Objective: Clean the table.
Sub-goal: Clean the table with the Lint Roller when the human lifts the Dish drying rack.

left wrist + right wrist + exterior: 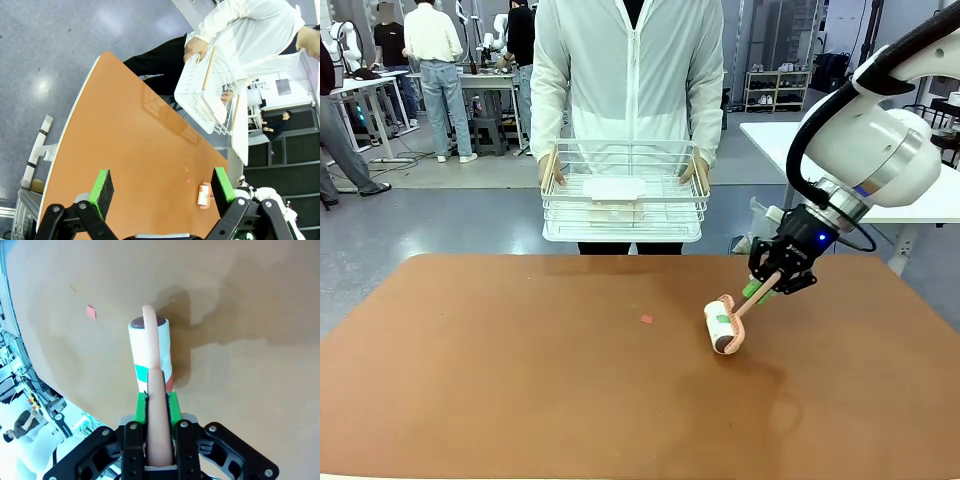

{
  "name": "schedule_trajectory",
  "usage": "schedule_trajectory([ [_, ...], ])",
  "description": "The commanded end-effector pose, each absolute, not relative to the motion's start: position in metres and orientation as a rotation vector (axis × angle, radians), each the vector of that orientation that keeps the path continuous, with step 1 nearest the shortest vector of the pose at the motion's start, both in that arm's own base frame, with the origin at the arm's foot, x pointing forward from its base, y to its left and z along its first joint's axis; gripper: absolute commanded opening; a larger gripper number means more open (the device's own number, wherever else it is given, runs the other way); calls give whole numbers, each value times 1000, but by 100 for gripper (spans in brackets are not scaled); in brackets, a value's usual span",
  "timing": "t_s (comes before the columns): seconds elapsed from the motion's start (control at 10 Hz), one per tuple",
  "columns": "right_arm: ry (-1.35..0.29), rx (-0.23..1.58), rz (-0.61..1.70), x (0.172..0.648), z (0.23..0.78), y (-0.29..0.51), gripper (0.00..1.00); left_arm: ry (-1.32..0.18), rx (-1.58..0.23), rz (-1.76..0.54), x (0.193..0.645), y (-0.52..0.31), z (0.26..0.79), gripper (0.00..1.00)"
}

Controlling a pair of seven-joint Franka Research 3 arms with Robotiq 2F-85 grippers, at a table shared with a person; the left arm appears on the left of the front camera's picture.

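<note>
Broadly, the flat, matte, reddish-brown table (520,380) with rounded corners spans the front view; its near edge and both side edges are cut off by the picture. Most of its top is bare, with wide open room along the left half and the near edge. A fainter, darker blotchy patch marks the surface right of the middle.

Beyond the far edge stands a person (630,80) in a smooth white zipped jacket, holding a white wire basket (620,215) with pale wooden handles by both sides; a flat white item lies in it, too indistinct to name.

The glossy white right arm (865,140) comes in from the right. Its black right gripper (765,288) is clamped with its green pads on the curved pink handle (156,405) of a cylindrical white lint roller (723,327), whose drum rests on the table right of the middle.

The left gripper (162,186) hangs high over the table with its fingers spread wide apart, holding nothing.

A tiny pink scrap (646,320) lies near the table's middle, apart from the roller.
</note>
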State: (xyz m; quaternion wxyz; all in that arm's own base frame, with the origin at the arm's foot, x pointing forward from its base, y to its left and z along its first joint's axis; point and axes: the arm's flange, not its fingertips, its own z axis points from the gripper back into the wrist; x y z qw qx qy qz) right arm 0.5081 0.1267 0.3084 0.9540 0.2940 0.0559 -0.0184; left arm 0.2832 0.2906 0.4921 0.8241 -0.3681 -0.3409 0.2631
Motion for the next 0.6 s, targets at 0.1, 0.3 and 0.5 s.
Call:
schedule_trajectory([
  [0.1, 52, 568, -30, 488, 261, 170, 21, -747, -802, 536, 283, 294, 491, 100],
  [0.3, 70, 620, 2, 481, 259, 210, 21, -747, -802, 536, 283, 294, 491, 100],
  [0.5, 104, 670, 17, 482, 253, 265, 21, -747, -802, 536, 283, 294, 491, 100],
])
